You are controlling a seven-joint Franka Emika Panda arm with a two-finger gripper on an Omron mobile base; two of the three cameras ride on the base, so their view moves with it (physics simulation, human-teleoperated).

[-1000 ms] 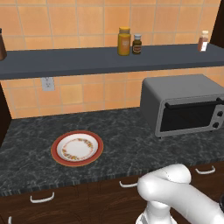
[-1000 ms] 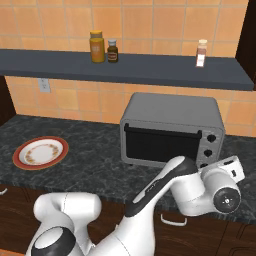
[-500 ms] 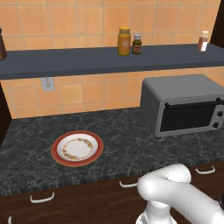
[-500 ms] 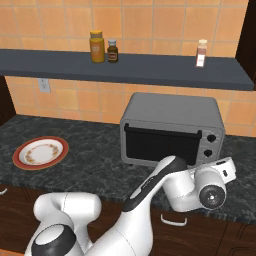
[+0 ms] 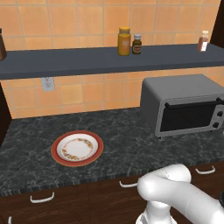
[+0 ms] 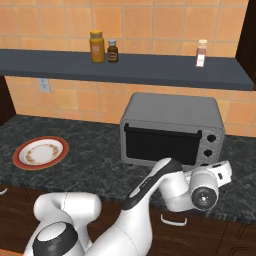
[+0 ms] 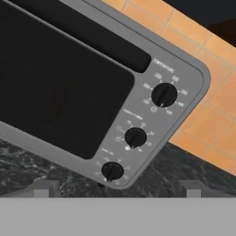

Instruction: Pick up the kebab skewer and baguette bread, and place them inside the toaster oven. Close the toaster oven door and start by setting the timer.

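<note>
The toaster oven [image 6: 172, 129] is sitting on the counter [image 6: 95, 160] right of the empty plate [image 6: 40, 152], its door [image 6: 162, 145] shut; three knobs are lining its right panel, the lowest knob [image 7: 112, 171] probably being the timer; the gripper [image 6: 223, 171] is facing them, jaws wide and empty; I'd be centring on that knob before closing and twisting.

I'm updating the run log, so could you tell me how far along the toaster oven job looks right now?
Looks done: the toaster oven door is shut and the plate on the counter is bare; whether the food is inside cannot be seen through the dark glass. In hand: the tool, open and holding nothing, faces the toaster oven near its three knobs. Left: turning the timer knob; no contact with it yet.
</note>
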